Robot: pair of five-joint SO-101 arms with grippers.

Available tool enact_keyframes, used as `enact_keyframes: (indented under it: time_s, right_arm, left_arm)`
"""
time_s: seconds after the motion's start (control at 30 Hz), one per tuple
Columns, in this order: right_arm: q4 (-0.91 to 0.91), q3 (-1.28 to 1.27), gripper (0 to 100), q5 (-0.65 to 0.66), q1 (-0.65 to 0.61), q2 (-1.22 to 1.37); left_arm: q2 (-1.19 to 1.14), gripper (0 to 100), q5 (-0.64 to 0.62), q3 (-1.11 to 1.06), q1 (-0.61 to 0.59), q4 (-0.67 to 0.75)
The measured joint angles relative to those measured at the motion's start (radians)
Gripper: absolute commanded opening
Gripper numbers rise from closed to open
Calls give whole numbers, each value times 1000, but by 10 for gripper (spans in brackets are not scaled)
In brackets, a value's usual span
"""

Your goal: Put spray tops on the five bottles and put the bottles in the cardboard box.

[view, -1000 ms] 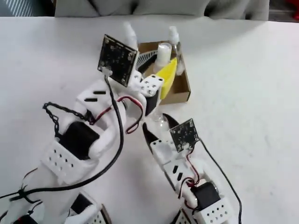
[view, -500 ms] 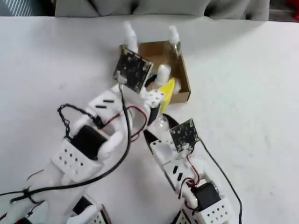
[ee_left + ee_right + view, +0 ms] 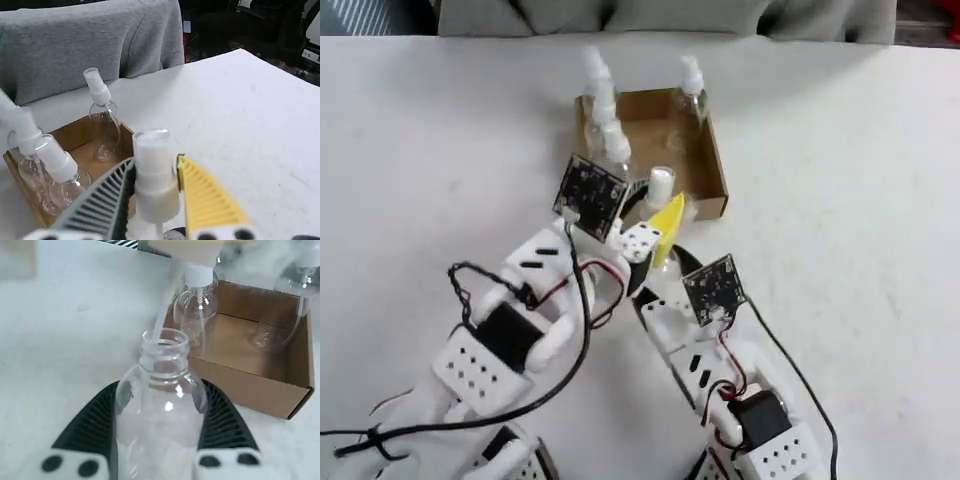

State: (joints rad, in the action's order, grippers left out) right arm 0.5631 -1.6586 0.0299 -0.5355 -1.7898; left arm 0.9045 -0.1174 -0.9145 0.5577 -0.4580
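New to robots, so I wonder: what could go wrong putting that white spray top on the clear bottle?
The thin dip tube meets the neck of the clear plastic bottle at a slant, so the white plastic spray top in the left end effector might seat crooked. Pressing down could tilt the bottle in the right end effector.

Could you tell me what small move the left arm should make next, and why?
Probably lower the left gripper straight down. It is shut on the spray top, whose thin tube appears to reach the open neck of the bottle held upright in the right gripper, but the cap is not seated on the rim.
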Motion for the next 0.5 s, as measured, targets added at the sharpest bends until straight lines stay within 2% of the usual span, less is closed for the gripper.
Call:
enact_keyframes:
  time_s: [0.33, 0.5]
  right_arm:
    - [0, 0, 16, 2, -2, -3]
    - [0, 0, 16, 2, -2, -5]
  left_arm:
    - [117, 24, 6, -100, 69, 6]
    - [118, 126, 6, -103, 69, 6]
